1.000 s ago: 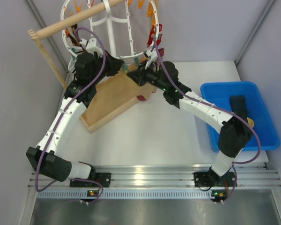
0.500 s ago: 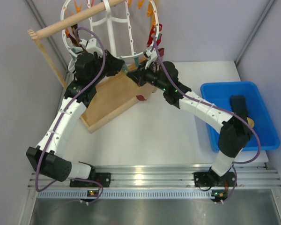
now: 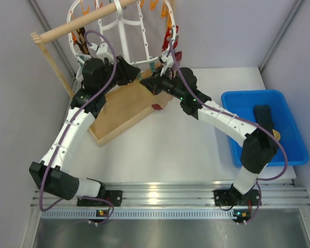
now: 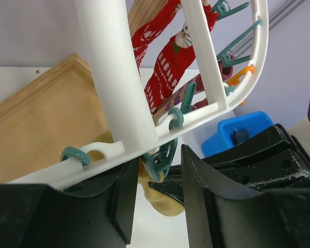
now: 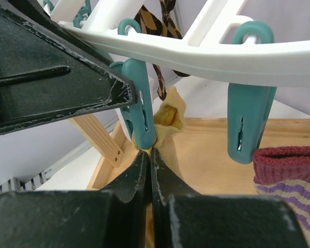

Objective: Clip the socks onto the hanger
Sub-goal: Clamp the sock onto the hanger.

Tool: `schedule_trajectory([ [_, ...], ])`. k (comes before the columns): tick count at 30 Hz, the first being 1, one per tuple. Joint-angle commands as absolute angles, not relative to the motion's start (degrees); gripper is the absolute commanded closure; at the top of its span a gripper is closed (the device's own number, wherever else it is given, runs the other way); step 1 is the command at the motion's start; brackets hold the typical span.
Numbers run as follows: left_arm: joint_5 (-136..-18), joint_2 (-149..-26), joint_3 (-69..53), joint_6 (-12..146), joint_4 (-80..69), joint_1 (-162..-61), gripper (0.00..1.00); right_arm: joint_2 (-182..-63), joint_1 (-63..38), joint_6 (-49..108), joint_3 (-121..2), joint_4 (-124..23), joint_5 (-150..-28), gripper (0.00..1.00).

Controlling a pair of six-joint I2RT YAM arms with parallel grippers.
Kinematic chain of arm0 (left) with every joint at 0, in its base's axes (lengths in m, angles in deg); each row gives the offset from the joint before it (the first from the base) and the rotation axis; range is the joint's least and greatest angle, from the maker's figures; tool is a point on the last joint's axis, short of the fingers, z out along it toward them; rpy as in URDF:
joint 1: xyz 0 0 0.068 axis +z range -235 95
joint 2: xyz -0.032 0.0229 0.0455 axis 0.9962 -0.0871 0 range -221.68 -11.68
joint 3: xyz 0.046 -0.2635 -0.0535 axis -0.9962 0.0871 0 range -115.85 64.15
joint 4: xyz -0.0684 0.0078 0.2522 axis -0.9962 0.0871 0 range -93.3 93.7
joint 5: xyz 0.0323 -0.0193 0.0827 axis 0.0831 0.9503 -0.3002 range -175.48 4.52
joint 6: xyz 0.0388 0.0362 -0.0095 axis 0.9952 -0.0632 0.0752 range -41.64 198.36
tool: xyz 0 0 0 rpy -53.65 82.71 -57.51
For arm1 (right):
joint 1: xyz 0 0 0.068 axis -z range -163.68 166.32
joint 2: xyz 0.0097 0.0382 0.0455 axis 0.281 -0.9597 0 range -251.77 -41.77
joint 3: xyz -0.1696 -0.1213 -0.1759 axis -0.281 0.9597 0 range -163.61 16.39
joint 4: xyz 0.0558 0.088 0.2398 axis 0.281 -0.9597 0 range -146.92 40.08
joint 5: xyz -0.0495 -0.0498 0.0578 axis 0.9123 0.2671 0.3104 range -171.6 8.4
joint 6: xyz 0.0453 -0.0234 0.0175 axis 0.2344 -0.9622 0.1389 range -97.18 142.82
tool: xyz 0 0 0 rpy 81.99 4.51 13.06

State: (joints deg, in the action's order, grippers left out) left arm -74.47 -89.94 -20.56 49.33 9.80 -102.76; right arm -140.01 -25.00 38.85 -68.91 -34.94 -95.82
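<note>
Limp tan-yellow sock touching teal clip, white hanger rim, red socks hanging

Seen from overhead, the hanger runs off the top edge, and the tips of the left gripper and right gripper show below its rim. Under that rim a teal clip partly covers the tan-yellow sock. It is unclear whether the left gripper squeezes that clip.

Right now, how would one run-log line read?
left gripper: open around teal clip | right gripper: shut on yellow sock, under that clip
</note>
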Motion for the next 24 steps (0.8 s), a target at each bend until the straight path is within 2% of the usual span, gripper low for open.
schedule_trajectory([
  [1,-69.58,-86.49,-19.62,48.83,5.84,-101.53,0.57,-137.75,-24.11,37.67,-71.76,-32.08,-96.10,1.00],
  [7,-65.35,-81.31,-15.49,50.23,4.95,-101.09,0.59,-136.43,-23.23,36.35,-70.80,-33.22,-96.63,1.00],
  [17,-81.69,-75.76,-13.89,55.95,10.58,-100.56,0.67,-134.68,-22.62,34.07,-69.48,-35.24,-96.54,1.00],
  [24,-81.61,-78.39,-16.09,56.30,9.79,-100.56,0.65,-133.97,-22.62,33.10,-69.04,-35.68,-97.50,1.00],
])
